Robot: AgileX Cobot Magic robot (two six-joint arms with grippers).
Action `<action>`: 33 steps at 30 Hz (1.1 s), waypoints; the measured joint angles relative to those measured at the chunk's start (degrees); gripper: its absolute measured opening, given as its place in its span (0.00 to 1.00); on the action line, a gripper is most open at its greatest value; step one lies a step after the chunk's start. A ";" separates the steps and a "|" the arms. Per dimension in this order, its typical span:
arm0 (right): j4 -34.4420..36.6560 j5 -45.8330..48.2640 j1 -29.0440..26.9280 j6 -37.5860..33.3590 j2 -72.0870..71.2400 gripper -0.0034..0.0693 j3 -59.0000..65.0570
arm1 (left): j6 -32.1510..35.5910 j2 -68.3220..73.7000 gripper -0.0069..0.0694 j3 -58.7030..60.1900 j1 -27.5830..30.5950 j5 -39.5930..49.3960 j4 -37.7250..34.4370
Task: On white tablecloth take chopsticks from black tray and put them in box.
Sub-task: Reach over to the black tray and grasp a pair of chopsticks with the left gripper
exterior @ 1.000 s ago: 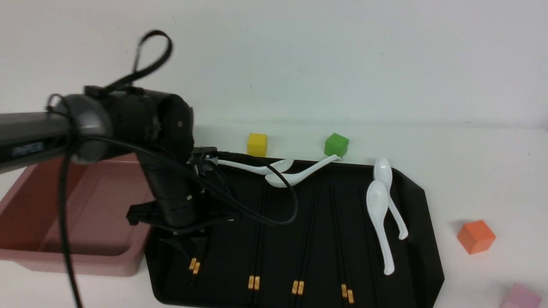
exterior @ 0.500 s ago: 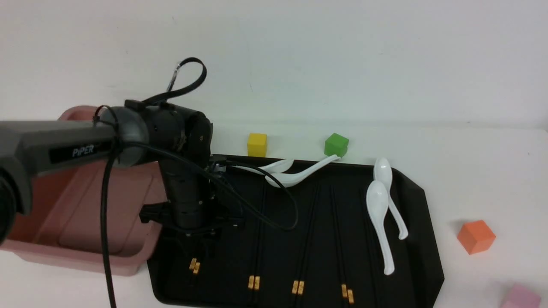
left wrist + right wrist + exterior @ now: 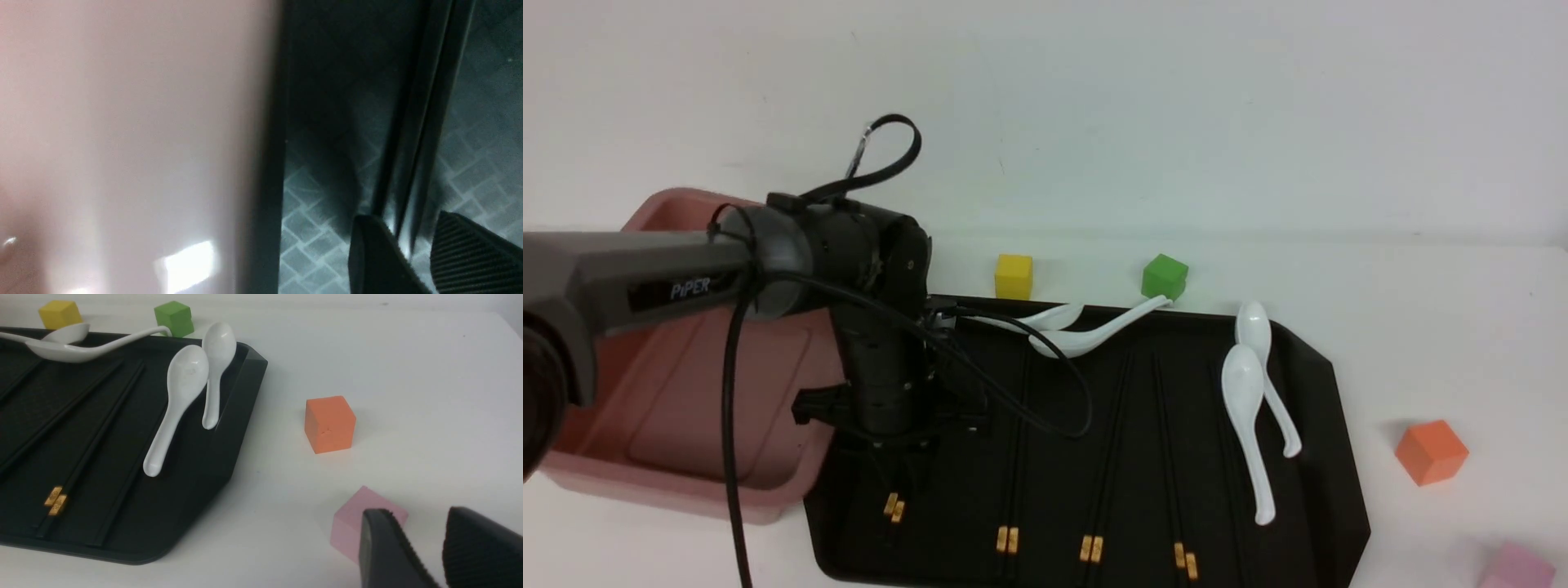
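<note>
The black tray lies on the white tablecloth and holds several pairs of black chopsticks with gold bands. My left gripper points straight down over the leftmost pair, near the tray's left rim. In the left wrist view its fingers stand open on either side of that pair. The pink box sits left of the tray, its wall close beside the tray's rim. My right gripper is open and empty above the cloth.
Several white soup spoons lie in the tray at its far and right sides. Yellow and green cubes sit behind the tray. An orange cube and a pink cube sit to its right, the pink one just beyond my right fingers.
My left arm has swung right from beside the box and settled lower over the leftmost chopsticks. In the last half second it has barely shifted. The pink box has shifted too; nothing else has moved.
</note>
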 joint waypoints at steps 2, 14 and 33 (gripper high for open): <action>0.00 0.00 0.00 0.00 0.00 0.38 0.00 | 0.00 0.00 0.38 -1.61 0.00 1.58 0.00; 0.00 0.00 0.00 0.00 0.00 0.38 0.00 | 0.00 0.00 0.40 -8.46 0.00 10.95 3.30; 0.00 0.00 0.00 0.00 0.00 0.38 0.00 | -2.78 1.54 0.40 -8.52 -0.05 5.29 0.00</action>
